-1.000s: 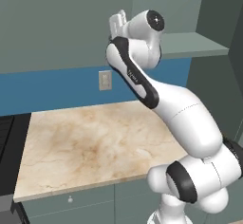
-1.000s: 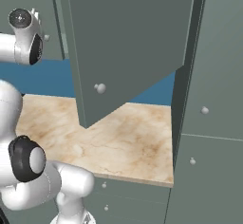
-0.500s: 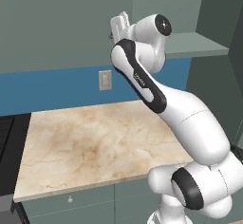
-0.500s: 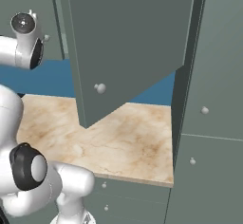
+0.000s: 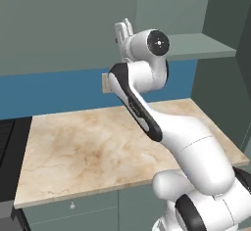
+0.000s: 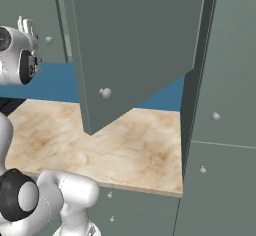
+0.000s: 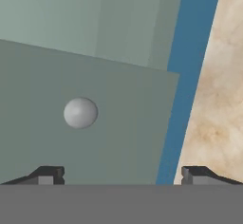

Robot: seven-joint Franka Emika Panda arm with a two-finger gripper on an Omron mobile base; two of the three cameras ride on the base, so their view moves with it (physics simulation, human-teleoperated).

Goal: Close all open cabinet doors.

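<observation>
In the left base view a black appliance (image 5: 7, 156) sits at the far left edge, touching the marble counter (image 5: 88, 151). Above the counter runs a blue wall strip with a small pale outlet plate (image 5: 105, 82), partly hidden by the arm. The arm rises from the lower right and bends up to the closed cabinet door (image 5: 63, 24), where the pincer (image 5: 123, 29) is raised just in front of the panel's lower right part. To the right of it an open shelf (image 5: 196, 46) of the wall cabinet is seen.

In the right base view, from left: the pincer (image 6: 27, 26) stands close to a small round knob (image 6: 48, 40) on the closed door. In the middle one cabinet door (image 6: 135, 50) hangs open, swung out over the counter (image 6: 125, 145), with its knob (image 6: 105, 93) near the lower corner. At right is a tall cabinet (image 6: 225, 105).

In the hand view the knob (image 7: 80, 112) lies above the two fingertips (image 7: 47, 173), which stand wide apart (the pincer is released, grasping nothing). The counter (image 7: 223, 85) appears at the right side.
</observation>
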